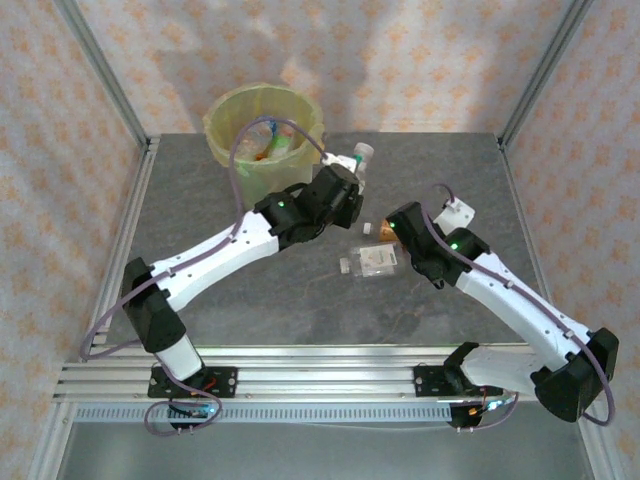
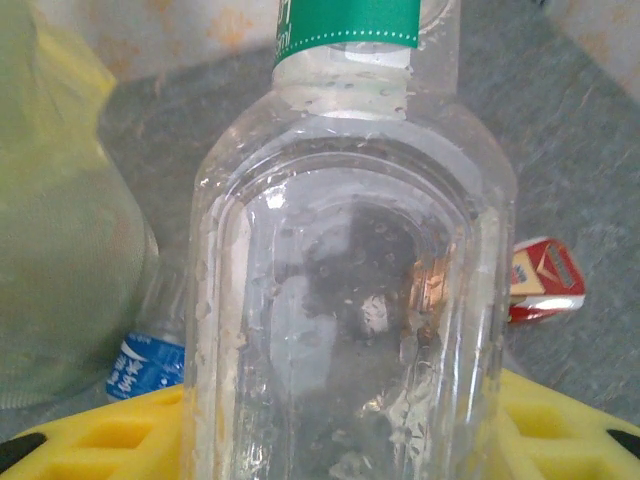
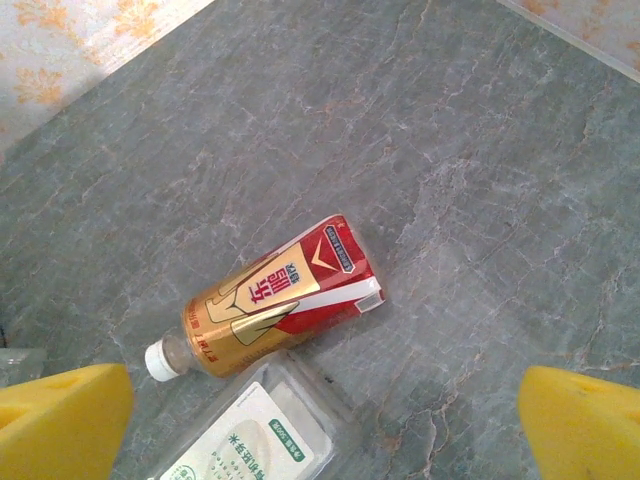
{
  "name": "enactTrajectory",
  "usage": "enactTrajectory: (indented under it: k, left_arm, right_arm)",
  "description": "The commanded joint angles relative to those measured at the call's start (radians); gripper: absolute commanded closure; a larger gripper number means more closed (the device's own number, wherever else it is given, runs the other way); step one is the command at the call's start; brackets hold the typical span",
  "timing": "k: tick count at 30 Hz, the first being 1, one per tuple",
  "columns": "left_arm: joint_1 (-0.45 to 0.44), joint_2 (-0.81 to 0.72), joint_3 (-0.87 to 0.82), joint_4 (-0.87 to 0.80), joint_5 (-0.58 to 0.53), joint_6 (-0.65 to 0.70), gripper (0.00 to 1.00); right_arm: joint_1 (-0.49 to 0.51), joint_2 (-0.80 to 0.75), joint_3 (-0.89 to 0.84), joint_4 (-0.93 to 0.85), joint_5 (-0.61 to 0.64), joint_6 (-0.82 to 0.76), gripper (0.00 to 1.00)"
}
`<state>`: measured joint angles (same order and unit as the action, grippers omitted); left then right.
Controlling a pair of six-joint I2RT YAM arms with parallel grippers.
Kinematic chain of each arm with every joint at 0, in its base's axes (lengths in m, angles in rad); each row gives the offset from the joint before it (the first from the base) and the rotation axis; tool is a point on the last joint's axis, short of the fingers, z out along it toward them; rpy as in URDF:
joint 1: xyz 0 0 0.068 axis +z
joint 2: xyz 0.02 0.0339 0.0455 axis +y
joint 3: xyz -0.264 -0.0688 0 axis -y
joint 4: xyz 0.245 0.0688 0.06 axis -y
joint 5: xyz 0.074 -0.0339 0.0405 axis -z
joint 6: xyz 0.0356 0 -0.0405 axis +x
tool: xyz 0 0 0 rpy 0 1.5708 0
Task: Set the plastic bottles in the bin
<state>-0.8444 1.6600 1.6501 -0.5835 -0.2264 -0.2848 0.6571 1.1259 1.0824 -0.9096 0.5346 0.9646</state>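
well, the bin point(image 1: 222, 140) at the far left of the tabletop point(image 1: 250, 290) is our target, with its yellow-green liner open and a few bottles already inside, and the left arm reaches toward it from the near edge. we see the left gripper point(image 1: 353, 178) clamped on a clear green-labelled bottle point(image 2: 350, 280), just right of the bin and not yet over its mouth. the bottle is clear of the tabletop. to do this well, we judge it should be carried leftward and fully past the rim before the grip lets go, high enough that its base does not snag the loose bag. a release at the rim could send it rolling back. the right gripper point(image 3: 320, 428) hangs with its yellow fingers point(image 3: 60, 420) wide apart above a red-and-gold bottle point(image 3: 270, 300) and a flat white-labelled bottle point(image 3: 255, 435), touching neither. around us stand walls point(image 1: 350, 50) papered with orange flowers, inside a metal frame point(image 1: 100, 70). the tabletop is grey, stone-patterned and flat. a blue-labelled bottle point(image 2: 145, 365) lies just beside the bin's wall.
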Motion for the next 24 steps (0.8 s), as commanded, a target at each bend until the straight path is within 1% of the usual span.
enactTrajectory:
  k: [1,3,6,9,14,17,20,24]
  left_arm:
    - [0.007,-0.062,0.066,0.013,-0.069,0.074,0.61]
    - [0.029,-0.068,0.098,0.009,-0.069,0.08,0.61]
    - [0.088,-0.06,0.166,-0.025,-0.062,0.067,0.61]
    - [0.16,-0.046,0.227,-0.055,-0.052,0.049,0.61]
    - [0.277,0.017,0.371,-0.161,-0.07,0.033,0.6]
    - [0.343,0.065,0.448,-0.226,-0.031,0.022,0.6]
    - [0.397,0.106,0.491,-0.267,0.012,0.013,0.59]
    - [0.447,0.15,0.521,-0.294,0.05,0.003,0.59]
  right_arm:
    - [-0.008,-0.026,-0.01,0.009,0.023,-0.01,0.01]
    - [-0.008,-0.025,-0.009,0.009,0.024,-0.013,0.01]
    - [-0.008,-0.016,-0.003,0.003,0.02,-0.015,0.01]
    - [-0.008,-0.011,0.002,-0.003,0.017,-0.015,0.01]
    - [-0.008,-0.014,0.002,-0.005,0.019,-0.012,0.01]
    - [-0.008,-0.011,0.002,-0.002,0.017,-0.011,0.01]
    - [-0.008,-0.004,0.002,0.0,0.012,-0.01,0.01]
    - [-0.008,0.006,0.006,0.002,0.005,-0.012,0.01]
